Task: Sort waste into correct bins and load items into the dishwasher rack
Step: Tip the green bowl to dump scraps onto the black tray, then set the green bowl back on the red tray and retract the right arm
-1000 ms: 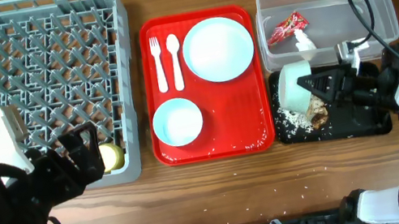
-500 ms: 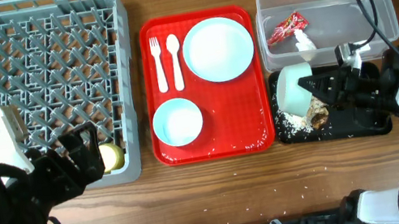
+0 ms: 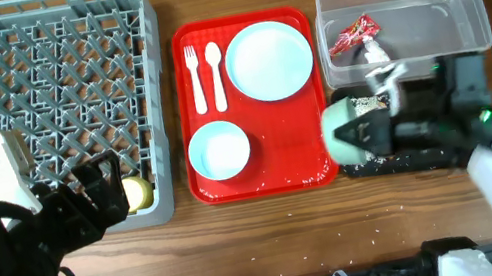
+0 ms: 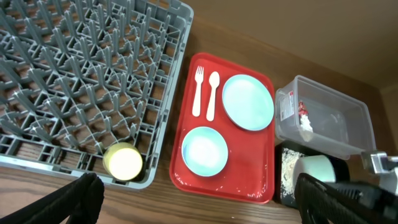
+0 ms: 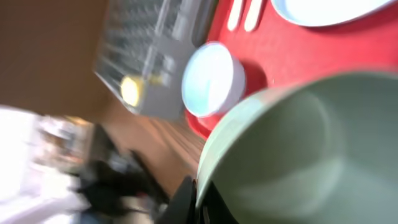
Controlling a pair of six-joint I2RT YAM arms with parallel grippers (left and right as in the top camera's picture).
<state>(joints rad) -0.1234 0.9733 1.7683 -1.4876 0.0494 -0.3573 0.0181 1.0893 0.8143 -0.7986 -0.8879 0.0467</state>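
The mint bowl (image 3: 345,133) is up off the counter (image 3: 295,241), tipped on its side at the left end of the black tray (image 3: 403,163). My right fingers (image 3: 389,128) are closed on its rim. I judge it light and rigid with a smooth, slick wall. A pinch across the rim is the only practical hold, and it could swivel in that pinch if I swing it fast. The second bowl (image 3: 219,150) on the red serving tray (image 3: 267,170) should handle the same way. The plate (image 3: 269,60), fork (image 3: 195,76) and spoon (image 3: 216,74) lie flat there and offer little edge to take. My left fingers (image 4: 78,199) are spread wide and hold nothing, at the near right corner of the dishwasher rack (image 3: 35,94), beside the yellow lump (image 3: 137,191). The red wrapper (image 3: 353,35) and white scrap (image 3: 374,52) lie in the clear tub (image 3: 468,13). Overhead, the bowl and my arm cover most of the black tray. I see the crumbly leftovers (image 4: 287,177) both there and from the left wrist. The right wrist view is smeared. The bowl's inside looks clean there, but I cannot be sure, nor see the exact pinch point.
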